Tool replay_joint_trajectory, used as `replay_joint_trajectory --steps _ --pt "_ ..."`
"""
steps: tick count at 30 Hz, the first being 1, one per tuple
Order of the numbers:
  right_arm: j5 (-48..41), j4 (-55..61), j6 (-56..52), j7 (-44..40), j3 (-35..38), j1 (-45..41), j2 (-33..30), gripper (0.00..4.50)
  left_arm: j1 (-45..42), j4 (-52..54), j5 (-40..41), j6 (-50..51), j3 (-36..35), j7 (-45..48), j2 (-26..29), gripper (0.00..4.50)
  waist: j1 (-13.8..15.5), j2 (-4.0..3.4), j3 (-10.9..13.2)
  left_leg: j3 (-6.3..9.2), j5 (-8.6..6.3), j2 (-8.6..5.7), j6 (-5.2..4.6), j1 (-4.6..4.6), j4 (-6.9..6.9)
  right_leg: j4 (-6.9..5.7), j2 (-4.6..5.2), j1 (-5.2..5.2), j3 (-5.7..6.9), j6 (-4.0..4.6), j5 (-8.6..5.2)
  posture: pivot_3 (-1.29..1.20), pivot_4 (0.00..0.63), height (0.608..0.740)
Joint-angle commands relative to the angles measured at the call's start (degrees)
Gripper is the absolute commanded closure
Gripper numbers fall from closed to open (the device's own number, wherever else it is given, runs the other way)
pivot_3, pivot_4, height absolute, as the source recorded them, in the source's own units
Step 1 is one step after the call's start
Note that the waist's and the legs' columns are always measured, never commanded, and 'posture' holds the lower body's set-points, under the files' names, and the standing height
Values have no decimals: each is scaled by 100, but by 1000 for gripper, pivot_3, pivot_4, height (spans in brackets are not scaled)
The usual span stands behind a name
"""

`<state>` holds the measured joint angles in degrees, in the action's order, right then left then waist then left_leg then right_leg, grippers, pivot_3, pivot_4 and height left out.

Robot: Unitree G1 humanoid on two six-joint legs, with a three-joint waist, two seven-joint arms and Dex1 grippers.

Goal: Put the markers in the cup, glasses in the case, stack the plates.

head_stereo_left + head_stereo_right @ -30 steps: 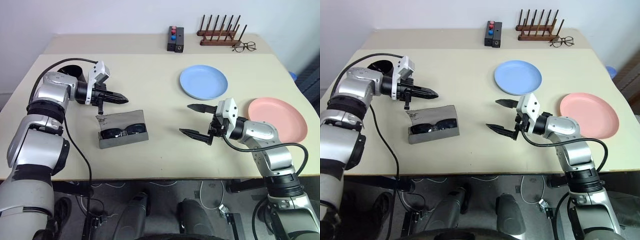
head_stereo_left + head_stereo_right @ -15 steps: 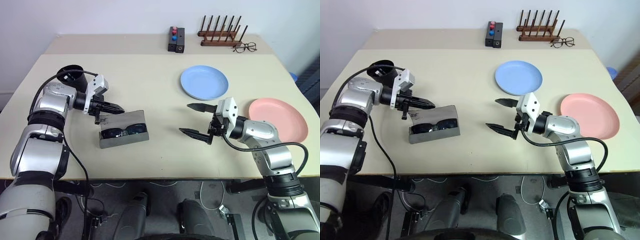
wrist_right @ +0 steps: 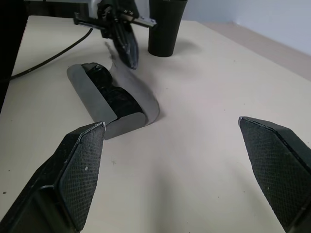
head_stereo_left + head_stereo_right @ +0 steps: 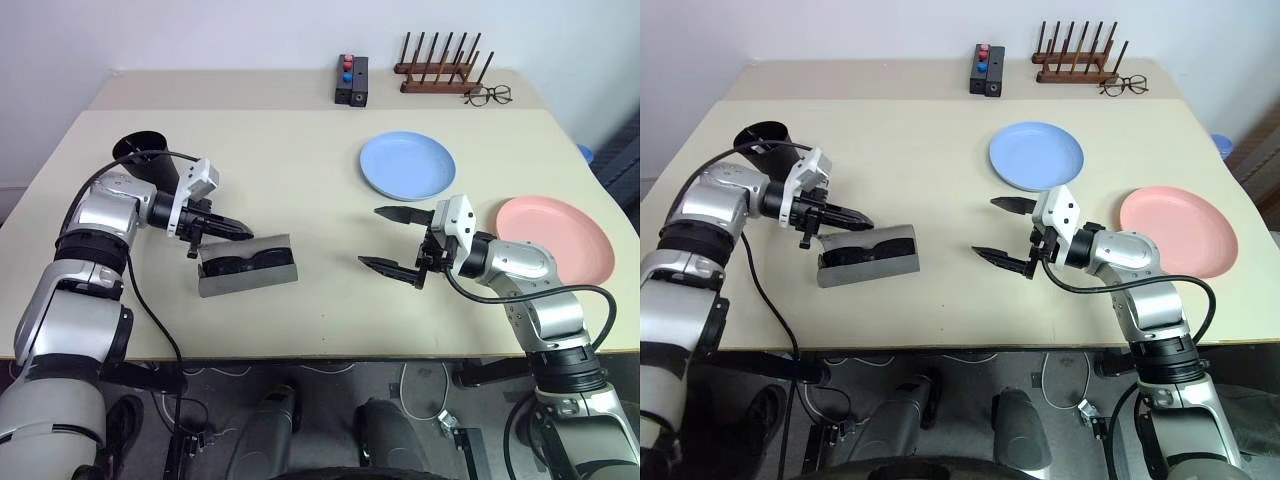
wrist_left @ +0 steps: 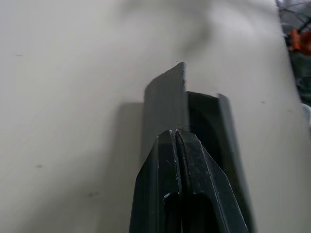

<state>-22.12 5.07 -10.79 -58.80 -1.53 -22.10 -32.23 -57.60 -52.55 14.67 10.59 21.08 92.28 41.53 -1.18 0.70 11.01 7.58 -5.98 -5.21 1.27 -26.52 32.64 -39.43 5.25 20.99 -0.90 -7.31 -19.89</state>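
Note:
The grey case (image 4: 215, 285) lies on the table's left half with the black glasses (image 4: 245, 264) inside it. Its flap (image 5: 165, 102) leans over them. My left gripper (image 4: 247, 233) is shut, holds nothing, and its tips rest against the flap's upper edge. Behind that arm stands the black cup (image 4: 140, 150); the markers are out of view. The blue plate (image 4: 407, 165) and the pink plate (image 4: 556, 238) lie apart on the right half. My right gripper (image 4: 371, 238) hangs open and empty between the case and the plates, its fingers (image 3: 73, 170) pointing at the case (image 3: 92, 99).
At the table's far edge sit a black box with red and blue buttons (image 4: 351, 80), a wooden peg rack (image 4: 438, 68) and clear spectacles (image 4: 488, 94). A black cable trails from my left wrist across the table's left side.
My left gripper has come down and back onto the case's flap, which has tipped from standing open to leaning over the glasses. The right arm has stayed still.

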Motion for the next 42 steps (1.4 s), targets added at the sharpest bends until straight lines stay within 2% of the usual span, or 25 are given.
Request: replay_joint_trajectory --steps 1,7,13,16,20,23,28,33,38,42 --pt "-44 94 107 15 94 -37 3 0 329 584 412 295 396 22 251 4476 -3 3 2 -1 0 1 0 -2 -2 -1 0 0 -2 1 0 0 150 740" --pt "11 70 187 38 89 -37 8 0 783 1299 802 385 609 22 521 4476 2 0 0 -3 0 2 0 1 -8 2 8 16 -7 2 0 0 150 740" --pt "-11 -7 227 120 176 -94 53 0 243 677 747 374 -155 22 179 4476 28 1 0 -2 0 -1 0 -1 -8 4 7 19 -3 2 0 0 150 740" --pt "-127 -198 65 444 433 -301 111 0 -116 583 998 414 -814 18 -66 3634 32 6 3 0 1 -1 0 -8 -7 4 5 25 1 2 0 0 150 740" --pt "137 -726 -600 1172 651 -729 -86 0 -331 1047 1324 656 -1517 -170 -400 1589 22 6 3 -1 2 -2 1 -10 -5 4 6 23 1 1 0 0 150 740" --pt "513 -881 -982 1293 638 -685 -619 0 -75 1790 1403 752 -1719 -273 -584 116 31 5 3 -3 2 -2 1 -9 -9 5 6 20 1 1 0 0 150 740" --pt "699 -675 -1878 1412 812 -458 -1491 0 413 2840 1463 957 -1864 -629 -822 40 6 5 3 -15 6 -3 3 -9 -26 2 8 14 -11 1 0 0 150 740" --pt "737 -642 -2294 1317 1168 -68 -2245 0 871 3611 1490 1225 -1832 -697 -826 40 -3 4 3 -24 6 -1 3 -3 -35 4 9 15 -19 2 0 0 150 740" --pt "648 -538 -2635 922 1320 549 -2710 0 1057 3889 1398 1055 -1916 -977 -938 40 30 4 2 -27 6 0 3 0 -34 6 13 10 -20 2 0 0 150 740" --pt "756 -573 -2685 887 1307 869 -2800 0 1180 3986 1332 900 -1926 -1194 -1009 40 33 2 1 -27 6 -1 3 0 -33 11 22 6 -18 1 0 0 150 740"
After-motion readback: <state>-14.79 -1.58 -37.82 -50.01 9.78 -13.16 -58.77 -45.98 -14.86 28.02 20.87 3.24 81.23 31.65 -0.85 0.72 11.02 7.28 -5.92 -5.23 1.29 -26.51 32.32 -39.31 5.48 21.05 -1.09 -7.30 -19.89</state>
